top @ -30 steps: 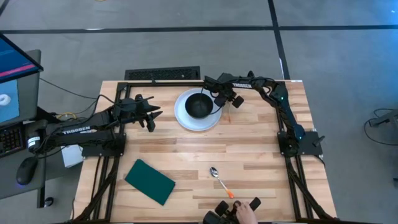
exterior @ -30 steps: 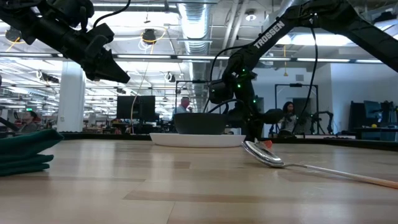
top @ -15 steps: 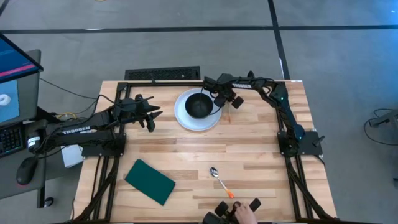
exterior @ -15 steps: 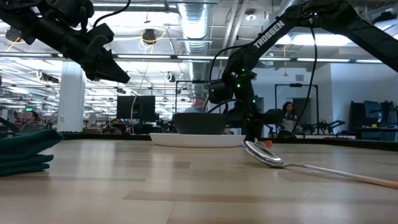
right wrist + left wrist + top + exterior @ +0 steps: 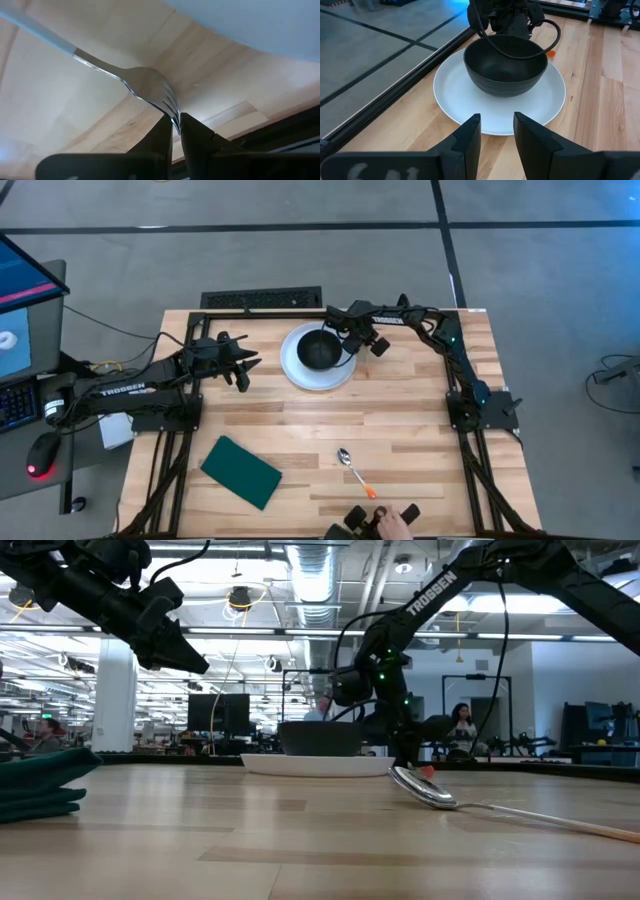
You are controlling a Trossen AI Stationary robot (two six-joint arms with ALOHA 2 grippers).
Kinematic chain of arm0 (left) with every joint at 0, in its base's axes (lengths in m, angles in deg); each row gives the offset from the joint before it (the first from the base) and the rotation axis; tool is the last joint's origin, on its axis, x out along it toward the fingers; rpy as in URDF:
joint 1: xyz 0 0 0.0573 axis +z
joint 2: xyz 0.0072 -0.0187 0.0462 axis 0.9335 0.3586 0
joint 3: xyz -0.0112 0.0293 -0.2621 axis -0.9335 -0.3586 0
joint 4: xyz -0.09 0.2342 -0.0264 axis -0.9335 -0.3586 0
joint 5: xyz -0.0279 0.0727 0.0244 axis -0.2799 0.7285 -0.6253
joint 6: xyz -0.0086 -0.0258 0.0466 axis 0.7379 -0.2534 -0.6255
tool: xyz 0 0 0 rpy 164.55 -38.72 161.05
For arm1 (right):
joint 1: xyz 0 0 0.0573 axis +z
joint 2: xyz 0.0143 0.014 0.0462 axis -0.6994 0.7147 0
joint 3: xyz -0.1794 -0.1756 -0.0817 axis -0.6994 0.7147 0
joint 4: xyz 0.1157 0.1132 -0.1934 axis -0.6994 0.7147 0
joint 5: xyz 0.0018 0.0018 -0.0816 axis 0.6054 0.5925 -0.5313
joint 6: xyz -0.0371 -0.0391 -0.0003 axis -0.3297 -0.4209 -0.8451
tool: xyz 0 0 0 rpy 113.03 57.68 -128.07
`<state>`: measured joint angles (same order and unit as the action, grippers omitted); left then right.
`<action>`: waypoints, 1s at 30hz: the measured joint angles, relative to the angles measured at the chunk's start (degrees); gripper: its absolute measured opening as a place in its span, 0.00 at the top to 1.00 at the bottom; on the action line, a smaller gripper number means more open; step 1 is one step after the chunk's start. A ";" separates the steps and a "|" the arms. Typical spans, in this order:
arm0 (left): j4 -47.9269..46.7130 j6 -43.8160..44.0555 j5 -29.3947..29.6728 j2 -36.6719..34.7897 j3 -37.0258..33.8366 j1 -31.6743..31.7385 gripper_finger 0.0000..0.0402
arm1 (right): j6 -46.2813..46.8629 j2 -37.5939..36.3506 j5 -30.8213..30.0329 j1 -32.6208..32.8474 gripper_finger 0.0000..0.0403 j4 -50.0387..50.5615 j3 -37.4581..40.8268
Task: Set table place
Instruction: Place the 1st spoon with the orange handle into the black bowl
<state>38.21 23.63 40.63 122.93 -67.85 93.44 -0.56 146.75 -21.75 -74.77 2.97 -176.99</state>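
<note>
Left end effector (image 5: 243, 370): hovers above the tabletop (image 5: 300, 410) near its left edge, fingers (image 5: 470, 135) a little apart, holding nothing, pointed at the plate.
Green pad (image 5: 241, 471): lies flat toward the near-left corner.
Plate (image 5: 300, 370): round, white, near the middle of the far edge; it carries a black bowl (image 5: 320, 349), upright, with nothing visible in it.
Right end effector (image 5: 352, 338): just beside the plate's right rim, fingers (image 5: 162, 135) pinched together on the tines of a fork (image 5: 145, 82).
Spoon (image 5: 350, 465): orange-handled, lying toward the near edge, well apart from the plate.
</note>
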 joint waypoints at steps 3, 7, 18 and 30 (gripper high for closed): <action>0.00 0.00 0.00 0.00 0.00 0.01 0.74 | 4.46 0.00 0.02 0.02 0.85 -0.23 0.00; 0.02 0.00 0.00 0.00 0.00 0.00 0.74 | 7.94 0.00 0.00 0.00 0.85 -0.39 -0.02; 0.02 0.00 0.00 0.00 0.00 0.00 0.74 | 3.48 0.00 0.18 0.11 0.85 0.87 -0.02; 0.04 0.00 0.00 0.00 0.00 -0.01 0.74 | 3.84 0.00 0.04 0.18 0.85 0.87 -0.02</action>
<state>38.25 23.63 40.63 122.93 -67.85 93.43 3.28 146.75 -21.71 -74.60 3.84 -177.01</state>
